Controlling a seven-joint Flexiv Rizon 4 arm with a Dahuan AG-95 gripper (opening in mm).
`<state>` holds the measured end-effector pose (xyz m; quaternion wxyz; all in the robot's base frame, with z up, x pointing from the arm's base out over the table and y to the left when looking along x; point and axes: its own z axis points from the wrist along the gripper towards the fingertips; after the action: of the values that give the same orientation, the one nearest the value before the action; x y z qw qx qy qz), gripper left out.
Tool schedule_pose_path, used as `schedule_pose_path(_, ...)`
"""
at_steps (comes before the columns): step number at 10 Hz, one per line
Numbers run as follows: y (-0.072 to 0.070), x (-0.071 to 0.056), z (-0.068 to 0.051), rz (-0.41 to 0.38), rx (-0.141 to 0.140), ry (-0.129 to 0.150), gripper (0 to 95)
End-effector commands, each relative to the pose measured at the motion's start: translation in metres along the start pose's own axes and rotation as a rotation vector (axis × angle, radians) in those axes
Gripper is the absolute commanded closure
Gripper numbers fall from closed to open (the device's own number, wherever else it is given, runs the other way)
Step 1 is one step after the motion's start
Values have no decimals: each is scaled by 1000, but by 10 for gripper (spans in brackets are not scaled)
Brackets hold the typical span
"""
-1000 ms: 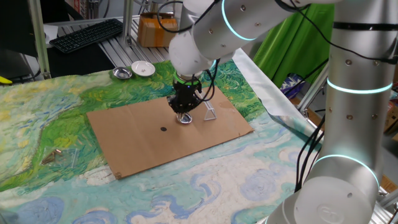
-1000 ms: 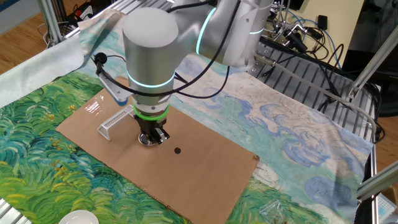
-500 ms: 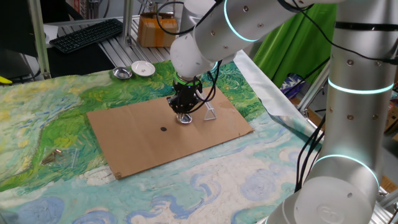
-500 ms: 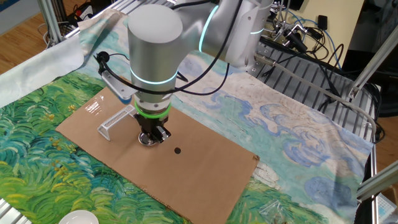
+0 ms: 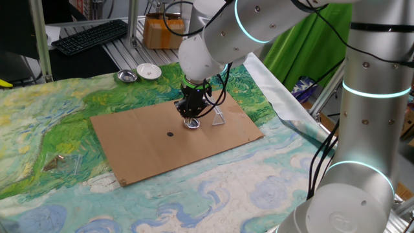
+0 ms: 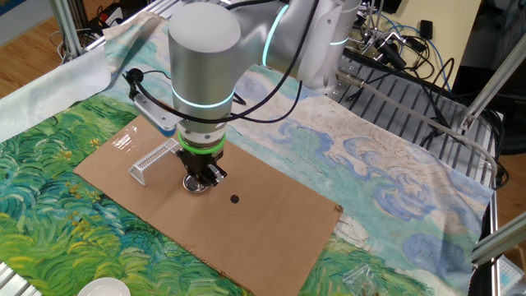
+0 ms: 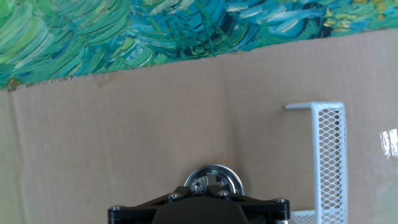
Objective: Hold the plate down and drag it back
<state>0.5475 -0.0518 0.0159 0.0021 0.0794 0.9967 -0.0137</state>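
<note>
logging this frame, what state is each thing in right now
plate: flat on the cardboard, under the gripper
gripper: down on the plate, jaws hidden
cardboard sheet: flat on the painted cloth
white mesh piece: on the cardboard beside the plate, apart from it
white bowl: upright, off the cardboard

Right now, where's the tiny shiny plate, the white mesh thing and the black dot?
plate [image 7: 214, 178], hand view, its visible rim.
white mesh piece [image 7: 330, 158], hand view, its upright mesh side.
black dot [image 6: 235, 198], the other fixed view, its middle.

Plate [image 7: 214, 178] under black end effector [image 7: 198, 208] was shiny silver; cardboard [image 7: 137, 143] around it plain brown; cloth [image 7: 124, 31] beyond had green/blue swirls; mesh bracket [image 7: 329, 155] beside was white.
</note>
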Motion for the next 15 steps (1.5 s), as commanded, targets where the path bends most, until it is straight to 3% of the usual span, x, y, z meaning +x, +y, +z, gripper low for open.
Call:
schedule_pose_path(1, 1, -1, 0, -11, -5, 0, 950)
schedule_pose_path(7, 2, 0, 0, -28, -1, -11, 950)
schedule_pose_path(15, 24, 7, 4, 8, -13, -13, 950)
